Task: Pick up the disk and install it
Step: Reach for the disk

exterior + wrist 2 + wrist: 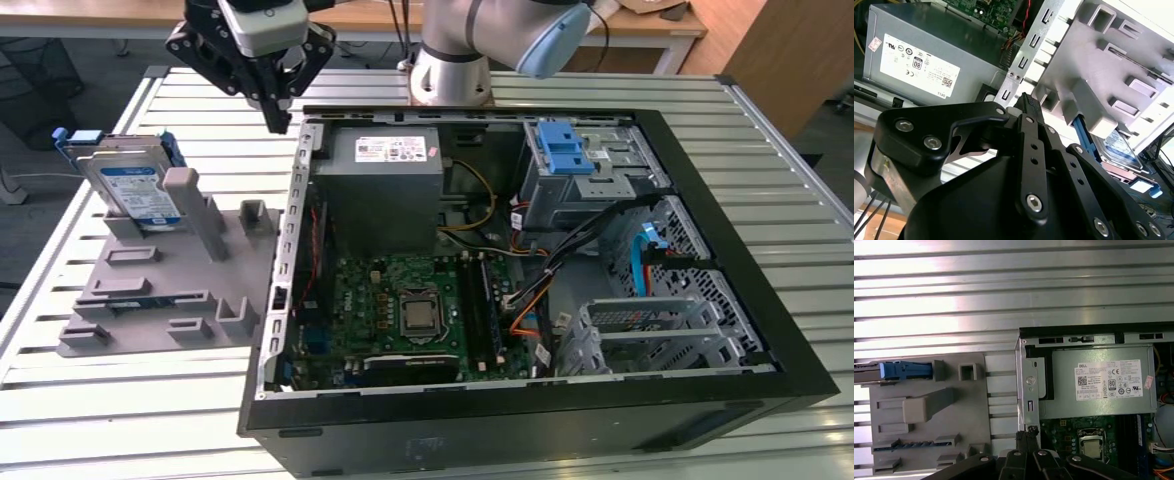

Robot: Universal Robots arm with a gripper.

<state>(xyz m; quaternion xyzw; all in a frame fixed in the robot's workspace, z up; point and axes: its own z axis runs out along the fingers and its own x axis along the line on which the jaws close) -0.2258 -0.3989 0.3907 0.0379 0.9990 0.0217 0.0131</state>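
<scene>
The disk [134, 190], a silver drive with a white-and-blue label in a blue bracket, stands on edge in a slot at the far end of the grey fixture [160, 300], at the exterior view's left. In the first wrist view the disk [904, 371] appears edge-on, and in the second wrist view its label [1121, 150] peeks out behind the fixture [1094, 60]. My gripper [276, 120] hangs above the table between the fixture and the computer case's wall. Its fingers [1026, 107] are pressed together on nothing, with their tips [1026, 432] by the case's corner.
An open black computer case [747, 300] lies on the slatted metal table [134, 420]. Inside are a grey power supply [387, 165], a motherboard [414, 310], a blue-latched bay [567, 150] and metal drive cages [654, 320]. The arm's base [447, 75] stands behind the case.
</scene>
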